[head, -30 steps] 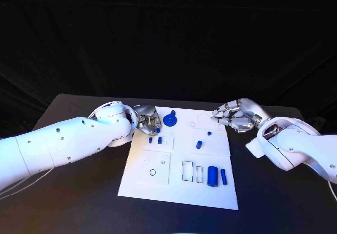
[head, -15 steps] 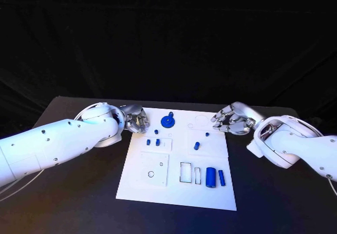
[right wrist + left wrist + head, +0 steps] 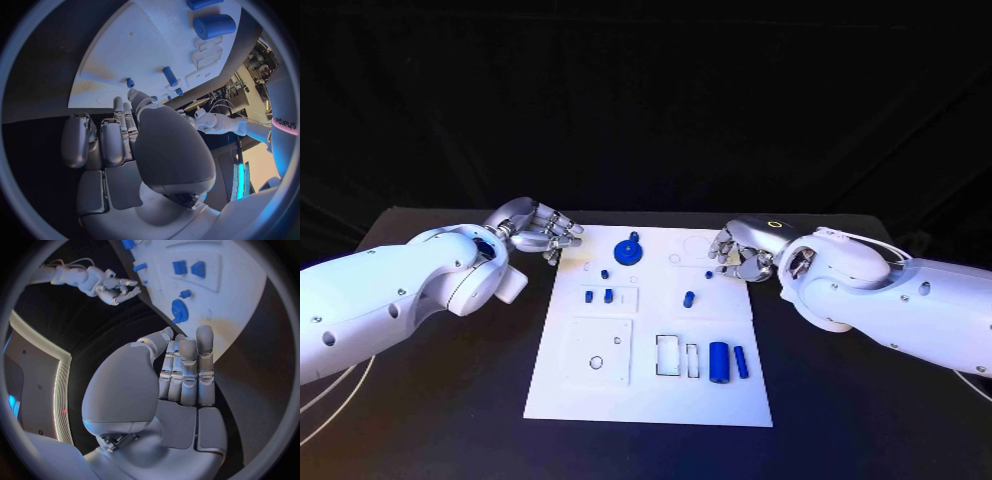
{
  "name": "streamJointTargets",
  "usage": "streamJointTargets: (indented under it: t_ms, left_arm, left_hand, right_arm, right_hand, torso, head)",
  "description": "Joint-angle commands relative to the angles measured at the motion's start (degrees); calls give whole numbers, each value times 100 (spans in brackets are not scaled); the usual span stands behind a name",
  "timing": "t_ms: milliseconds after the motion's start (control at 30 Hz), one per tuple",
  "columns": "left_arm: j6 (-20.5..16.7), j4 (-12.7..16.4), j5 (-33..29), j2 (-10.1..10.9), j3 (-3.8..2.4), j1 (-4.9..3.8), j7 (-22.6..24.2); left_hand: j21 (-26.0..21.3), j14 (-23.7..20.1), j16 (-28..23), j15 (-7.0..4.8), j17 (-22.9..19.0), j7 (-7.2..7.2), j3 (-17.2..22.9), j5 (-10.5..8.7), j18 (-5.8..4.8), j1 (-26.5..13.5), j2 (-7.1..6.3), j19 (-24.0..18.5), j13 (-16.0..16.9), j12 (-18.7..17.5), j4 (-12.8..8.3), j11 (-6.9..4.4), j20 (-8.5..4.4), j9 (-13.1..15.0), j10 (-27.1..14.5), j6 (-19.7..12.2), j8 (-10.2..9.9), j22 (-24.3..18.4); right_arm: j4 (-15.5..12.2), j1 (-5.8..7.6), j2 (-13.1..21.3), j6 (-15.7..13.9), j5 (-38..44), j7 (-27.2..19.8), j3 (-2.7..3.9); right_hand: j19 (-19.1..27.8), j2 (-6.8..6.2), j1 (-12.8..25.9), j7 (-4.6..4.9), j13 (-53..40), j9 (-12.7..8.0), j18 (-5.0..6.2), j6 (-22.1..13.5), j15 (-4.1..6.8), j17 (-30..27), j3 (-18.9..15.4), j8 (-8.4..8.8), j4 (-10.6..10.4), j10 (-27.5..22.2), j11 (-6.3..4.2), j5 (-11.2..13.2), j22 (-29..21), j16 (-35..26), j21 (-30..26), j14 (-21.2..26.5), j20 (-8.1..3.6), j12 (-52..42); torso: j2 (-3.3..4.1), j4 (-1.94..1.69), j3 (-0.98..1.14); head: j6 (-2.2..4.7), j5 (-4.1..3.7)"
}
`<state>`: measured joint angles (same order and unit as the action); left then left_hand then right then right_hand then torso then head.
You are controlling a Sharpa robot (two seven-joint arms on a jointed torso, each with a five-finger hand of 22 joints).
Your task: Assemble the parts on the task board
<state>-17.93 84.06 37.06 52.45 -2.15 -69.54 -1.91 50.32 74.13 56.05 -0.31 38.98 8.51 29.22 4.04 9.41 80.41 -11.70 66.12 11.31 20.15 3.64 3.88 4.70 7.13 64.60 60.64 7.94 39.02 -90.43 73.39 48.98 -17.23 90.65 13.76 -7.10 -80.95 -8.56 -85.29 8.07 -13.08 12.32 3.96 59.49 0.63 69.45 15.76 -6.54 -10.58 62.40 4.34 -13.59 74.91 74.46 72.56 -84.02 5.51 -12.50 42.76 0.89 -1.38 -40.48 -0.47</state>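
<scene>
The left hand [image 3: 538,228] has drawn back off the board [image 3: 651,400] to its far-left corner, fingers loosely together, holding nothing. The blue gear [image 3: 629,249] stands free at the far edge. The other parts lie loose mid-board. The right hand [image 3: 743,252] has closed in over the far-right edge, fingers curled, empty.

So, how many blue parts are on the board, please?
8: a gear, a peg beside it, two blocks, a pin mid-board, a stub by the right hand, two cylinders nearest; others may be hidden.
</scene>
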Motion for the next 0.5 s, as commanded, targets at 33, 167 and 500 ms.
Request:
streamJointTargets:
  t_ms: [33,167,500]
  left_arm:
    - [-436,128,-1945,53,-2,-5,871]
    - [-503,255,-2314,108,-1,-4,1060]
    - [-582,433,-2599,176,0,-4,1206]
  left_hand:
    - [-91,-49,-67,5,-68,14,-45,7,112,-58,13,-57,8,-34,-14,36,6,-12,8,21,19,-92]
    - [-161,-60,-111,9,-112,23,-59,10,120,-59,33,-70,10,-40,-25,41,9,-18,3,7,13,-161]
    - [-225,-99,-213,16,-225,35,-83,12,121,-59,55,-65,12,-49,-48,51,14,-26,-8,-7,9,-212]
  right_arm:
    - [61,-19,-92,234,704,335,-7]
    - [139,-44,-219,283,753,347,-15]
    - [229,-222,-381,381,761,328,-22]
  right_hand:
    - [-24,-70,-11,21,31,-11,-5,16,-55,-6,64,30,9,-4,29,20,506,21,9,-209,26,42]
    - [-27,-90,-5,31,62,-17,-7,24,-63,-1,114,46,13,-19,41,17,514,27,14,-208,34,71]
    - [-60,-122,-6,39,139,-21,-20,100,-68,29,288,64,53,13,48,-72,564,58,75,-212,47,112]
  torso:
    - [4,-16,1]
    - [5,-11,-5]
    - [14,-5,3]
  head:
    - [-10,-35]
    - [-30,-38]
    - [-98,-19]
